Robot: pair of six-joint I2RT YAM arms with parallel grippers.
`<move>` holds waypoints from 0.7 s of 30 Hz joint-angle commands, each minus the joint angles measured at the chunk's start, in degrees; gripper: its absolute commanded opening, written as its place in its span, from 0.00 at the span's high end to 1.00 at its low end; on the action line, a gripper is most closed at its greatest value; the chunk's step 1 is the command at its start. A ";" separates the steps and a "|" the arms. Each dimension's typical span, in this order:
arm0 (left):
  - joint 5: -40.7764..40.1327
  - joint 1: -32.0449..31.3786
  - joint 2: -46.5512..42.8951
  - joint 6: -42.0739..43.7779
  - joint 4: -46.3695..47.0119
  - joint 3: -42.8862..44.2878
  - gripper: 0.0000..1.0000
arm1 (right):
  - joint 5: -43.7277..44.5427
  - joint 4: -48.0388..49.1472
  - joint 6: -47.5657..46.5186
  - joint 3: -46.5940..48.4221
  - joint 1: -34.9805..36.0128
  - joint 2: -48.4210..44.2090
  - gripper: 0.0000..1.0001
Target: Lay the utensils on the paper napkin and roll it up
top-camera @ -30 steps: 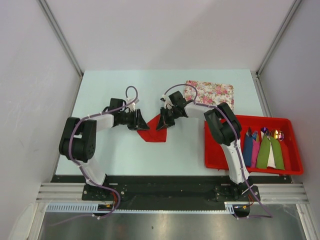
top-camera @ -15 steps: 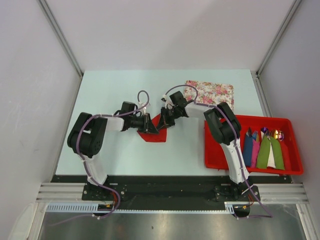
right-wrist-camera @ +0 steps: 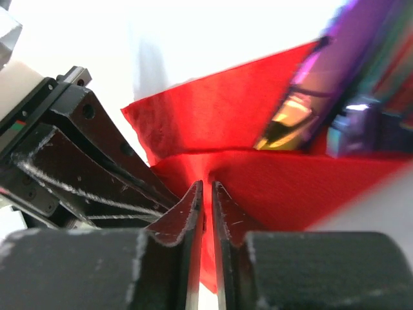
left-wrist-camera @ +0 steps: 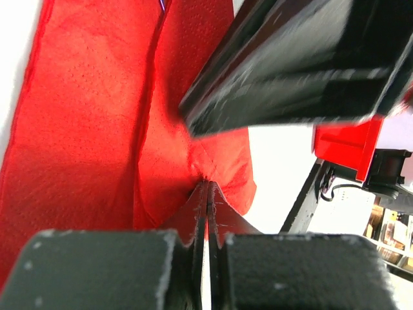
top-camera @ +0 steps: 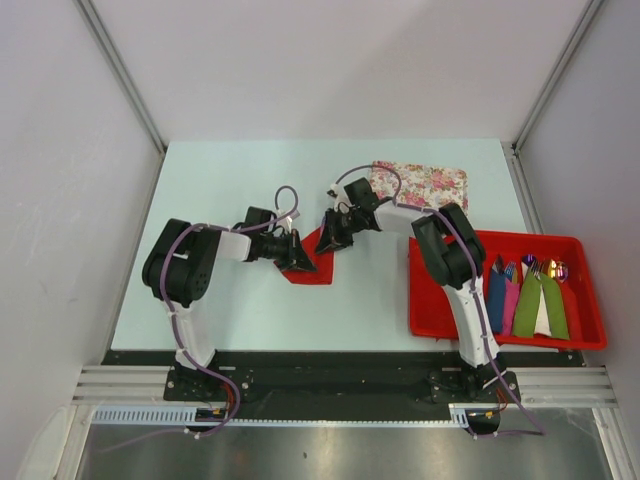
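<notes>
**Both grippers meet at the red napkin, mid-table, with the roll under way**

From above, the pale table (top-camera: 219,287) fills the middle of the view. A red tray (top-camera: 592,338) sits at its right side, holding finished rolls (top-camera: 527,300) in blue, pink and green. A floral mat (top-camera: 430,185) lies behind it. The paper napkin (top-camera: 318,268) is near the middle of the table, mostly covered by my two arms, which reach in from either side.

My left gripper (top-camera: 298,252) is closed tight on a pinched fold of the napkin. My right gripper (top-camera: 328,238) faces it, just beside it. Its jaws stand a thin slit apart at the paper's folded edge, and I cannot tell whether they grip it.

I judge this to be the rolling step, since the utensils (right-wrist-camera: 352,58) already lie on the paper. The next move calls for turning the fold over them while one side keeps the paper from sliding.

The right wrist view best shows the utensils, a purple, iridescent blur at upper right. Only the left wrist view shows the crease running up the napkin. The top view shows neither clearly, but it alone places the napkin on the table.
</notes>
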 commanded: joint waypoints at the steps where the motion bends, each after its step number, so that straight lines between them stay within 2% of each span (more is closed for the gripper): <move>1: -9.95 -0.30 2.90 2.27 -4.51 -0.16 1.00 | 5.52 -5.44 -9.11 4.32 -0.99 -5.93 0.89; 5: -10.30 -0.39 2.99 2.88 -4.94 0.72 1.00 | 9.32 -9.85 -14.23 5.38 0.33 -6.55 0.92; 15: -10.57 -0.39 2.99 3.15 -5.03 1.25 1.00 | 10.72 -12.66 -16.78 6.43 2.79 -5.59 0.94; 21: -10.65 -0.39 2.90 3.32 -5.21 1.24 1.00 | 18.71 -16.17 -20.12 7.92 4.64 -1.81 0.99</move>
